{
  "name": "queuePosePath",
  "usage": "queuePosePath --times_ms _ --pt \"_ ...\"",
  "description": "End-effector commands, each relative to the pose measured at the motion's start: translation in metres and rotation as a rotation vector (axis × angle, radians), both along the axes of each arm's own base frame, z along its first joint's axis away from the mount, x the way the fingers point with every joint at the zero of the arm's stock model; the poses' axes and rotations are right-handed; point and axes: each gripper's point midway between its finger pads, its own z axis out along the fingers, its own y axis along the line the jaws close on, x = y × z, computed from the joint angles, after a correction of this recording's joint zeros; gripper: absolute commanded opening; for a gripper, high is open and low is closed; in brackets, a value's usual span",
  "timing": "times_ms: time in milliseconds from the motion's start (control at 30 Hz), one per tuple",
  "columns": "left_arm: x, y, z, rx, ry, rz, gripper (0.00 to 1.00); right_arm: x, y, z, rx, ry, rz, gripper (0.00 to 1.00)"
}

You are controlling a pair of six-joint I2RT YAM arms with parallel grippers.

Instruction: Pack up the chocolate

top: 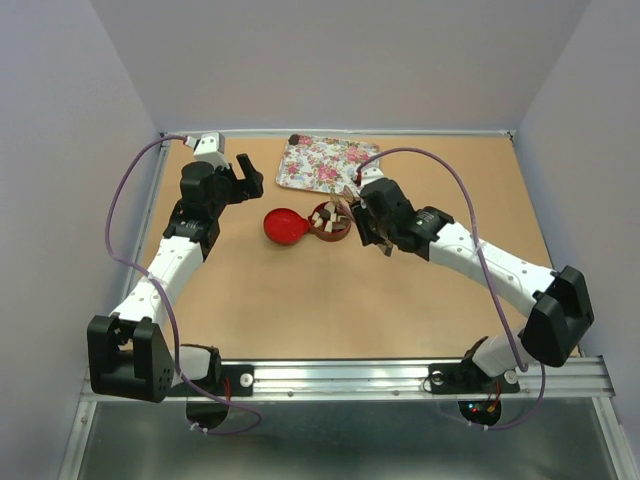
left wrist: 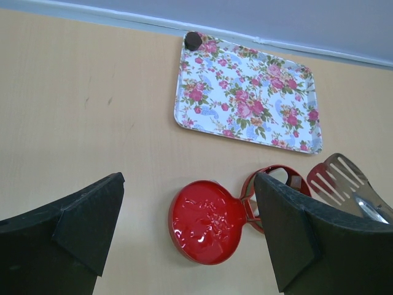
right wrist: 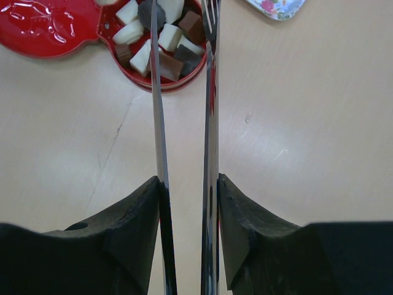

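Observation:
The round red tin (top: 329, 223) stands open mid-table and holds several chocolate pieces (right wrist: 161, 38), dark brown, reddish-brown and cream-white. Its red lid (top: 283, 227) lies flat to the left, joined to it. My right gripper (right wrist: 187, 181) is shut on the long metal tongs (right wrist: 210, 92); their tips reach over the tin, next to a dark round piece (right wrist: 149, 13). One dark round chocolate (left wrist: 193, 40) sits at the far left corner of the flowered tray (left wrist: 245, 92). My left gripper (left wrist: 187, 184) is open and empty, hovering left of the lid (left wrist: 206, 220).
The pink-flowered tray (top: 328, 163) lies at the back of the table, just behind the tin. Grey walls close the table in at the back and both sides. The right arm (top: 480, 260) stretches across the right half.

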Motion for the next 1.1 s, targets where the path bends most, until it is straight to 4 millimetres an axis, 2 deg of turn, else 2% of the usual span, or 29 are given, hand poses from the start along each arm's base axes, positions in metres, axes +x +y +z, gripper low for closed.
queuePosePath --times_ms 0,133,267,300,367,400,500,633,733,900,1067 --pt "0.004 -0.003 0.038 -0.017 -0.094 -0.016 0.99 0.011 -0.009 0.039 0.029 -0.119 -0.076 0.45" --pt "0.004 -0.002 0.039 -0.017 -0.099 -0.014 0.99 0.014 -0.022 0.041 0.0 -0.143 -0.121 0.45" --pt "0.003 -0.003 0.041 -0.021 -0.101 -0.015 0.99 0.022 -0.045 0.035 -0.021 -0.133 -0.183 0.45" --pt "0.003 -0.003 0.041 -0.021 -0.101 -0.015 0.99 0.022 -0.045 0.032 -0.025 -0.128 -0.181 0.45" --pt "0.003 -0.003 0.041 -0.019 -0.101 -0.015 0.99 0.027 -0.061 0.029 -0.02 -0.118 -0.222 0.45" --pt "0.003 -0.003 0.04 -0.019 -0.1 -0.015 0.99 0.032 -0.075 0.024 -0.025 -0.106 -0.26 0.45" --pt "0.003 -0.003 0.042 -0.02 -0.106 -0.015 0.99 0.038 -0.104 0.012 -0.021 -0.073 -0.327 0.45" --pt "0.004 -0.003 0.041 -0.021 -0.104 -0.015 0.99 0.041 -0.124 -0.002 -0.022 -0.043 -0.377 0.45" --pt "0.003 -0.003 0.042 -0.024 -0.106 -0.018 0.99 0.041 -0.128 -0.018 -0.012 -0.016 -0.385 0.45" --pt "0.002 -0.003 0.044 -0.025 -0.111 -0.018 0.99 0.04 -0.136 -0.055 -0.026 0.063 -0.409 0.45" --pt "0.003 -0.003 0.044 -0.025 -0.113 -0.016 0.99 0.035 -0.138 -0.079 -0.034 0.12 -0.421 0.45"
